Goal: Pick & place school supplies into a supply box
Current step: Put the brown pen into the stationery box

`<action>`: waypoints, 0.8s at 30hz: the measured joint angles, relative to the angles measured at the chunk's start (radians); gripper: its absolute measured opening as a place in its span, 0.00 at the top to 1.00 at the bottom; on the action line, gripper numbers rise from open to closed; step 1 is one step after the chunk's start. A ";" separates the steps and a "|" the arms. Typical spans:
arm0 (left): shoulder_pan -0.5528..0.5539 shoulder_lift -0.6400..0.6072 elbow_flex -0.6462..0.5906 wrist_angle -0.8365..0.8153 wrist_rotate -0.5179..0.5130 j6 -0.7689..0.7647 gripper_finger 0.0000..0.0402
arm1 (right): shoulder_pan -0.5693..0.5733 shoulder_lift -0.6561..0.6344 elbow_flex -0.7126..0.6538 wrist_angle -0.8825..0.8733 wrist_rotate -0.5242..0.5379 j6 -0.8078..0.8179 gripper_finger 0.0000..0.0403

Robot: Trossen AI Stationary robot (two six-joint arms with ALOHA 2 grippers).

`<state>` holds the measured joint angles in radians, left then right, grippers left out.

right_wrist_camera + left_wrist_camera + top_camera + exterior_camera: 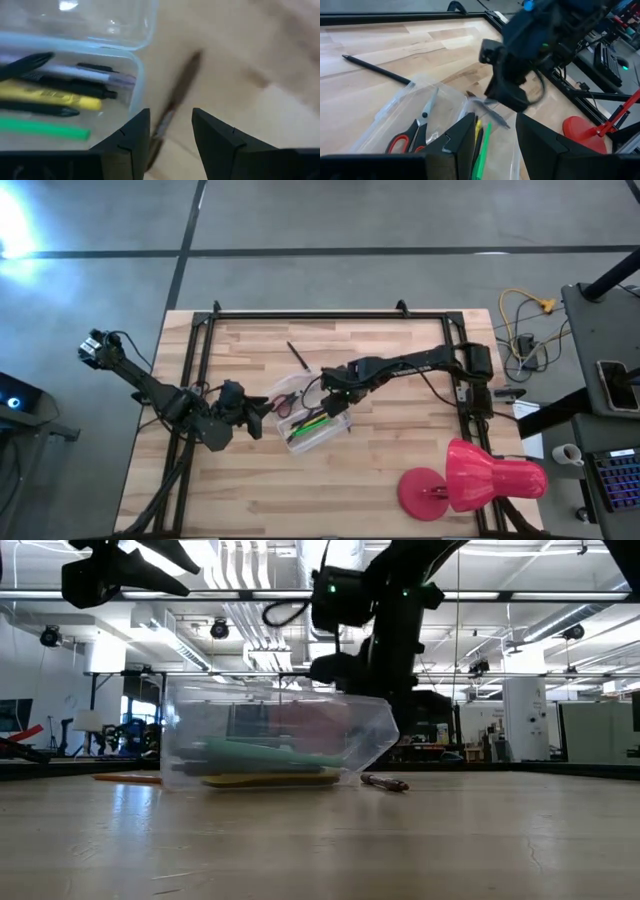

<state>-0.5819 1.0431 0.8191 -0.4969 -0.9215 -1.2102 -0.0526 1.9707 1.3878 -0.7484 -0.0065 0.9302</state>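
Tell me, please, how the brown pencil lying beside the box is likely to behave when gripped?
The pencil looks thin and straight, so probably stiff and light. Lying flat on the table, it may roll or slip aside as the right gripper's open fingers close.

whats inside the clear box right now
The supply box holds a green pen, a yellow pen and dark pens. The red-handled scissors lie in the open clear lid beside them. Anything beneath the pens is covered.
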 joint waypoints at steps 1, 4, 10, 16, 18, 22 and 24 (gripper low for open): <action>0.000 0.000 0.000 0.000 0.000 0.000 0.68 | 0.011 0.004 0.007 0.014 0.000 0.000 0.65; 0.000 0.000 -0.001 0.000 0.000 0.000 0.68 | 0.037 0.007 0.026 0.029 0.014 0.001 0.65; 0.000 0.000 -0.001 0.000 0.001 0.000 0.68 | 0.035 0.005 0.019 -0.062 0.097 0.015 0.65; 0.000 0.000 -0.001 0.000 0.001 0.000 0.68 | 0.028 0.022 0.008 -0.067 0.104 0.029 0.65; 0.000 0.000 -0.002 0.000 0.001 0.000 0.68 | 0.029 0.032 0.009 -0.057 0.104 0.040 0.65; 0.000 0.000 -0.004 0.000 0.001 0.000 0.68 | 0.036 0.043 0.016 -0.041 0.106 0.040 0.65; 0.000 0.000 -0.007 0.000 0.002 0.000 0.68 | 0.036 0.047 0.010 -0.022 0.111 0.039 0.65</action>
<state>-0.5819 1.0431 0.8117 -0.4974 -0.9196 -1.2104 -0.0169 2.0175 1.3979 -0.7707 0.1045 0.9695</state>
